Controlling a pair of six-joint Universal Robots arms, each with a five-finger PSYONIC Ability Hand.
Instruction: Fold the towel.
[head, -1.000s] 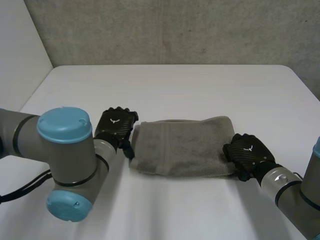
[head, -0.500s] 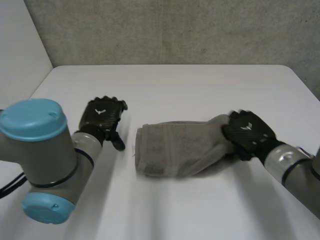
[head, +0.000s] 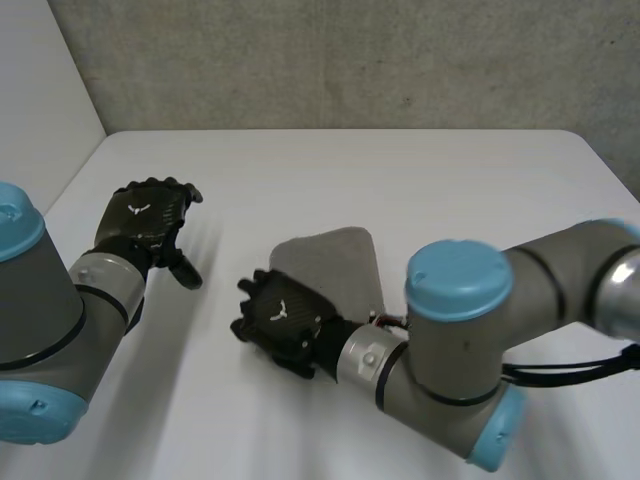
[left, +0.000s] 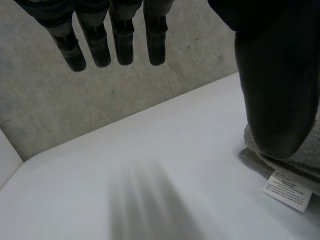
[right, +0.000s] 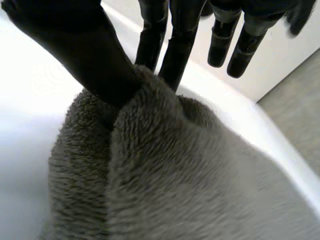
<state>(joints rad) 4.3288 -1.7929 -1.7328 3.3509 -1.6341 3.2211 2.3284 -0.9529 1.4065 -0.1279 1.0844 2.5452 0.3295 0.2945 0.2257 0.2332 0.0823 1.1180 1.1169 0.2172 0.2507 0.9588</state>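
towel (head: 335, 265) | grey terry, white label (left: 287, 189) at edge | bunched, doubled over | on table (head: 450, 190) | end pinched in right hand (head: 283, 318)

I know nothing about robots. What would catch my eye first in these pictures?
First, the big right arm crossing in front, its black right hand pinching a bunched grey towel between thumb and fingers near the middle of the white table. The left hand is open and apart from the towel, to its left. A small white label sticks out at the towel's edge.
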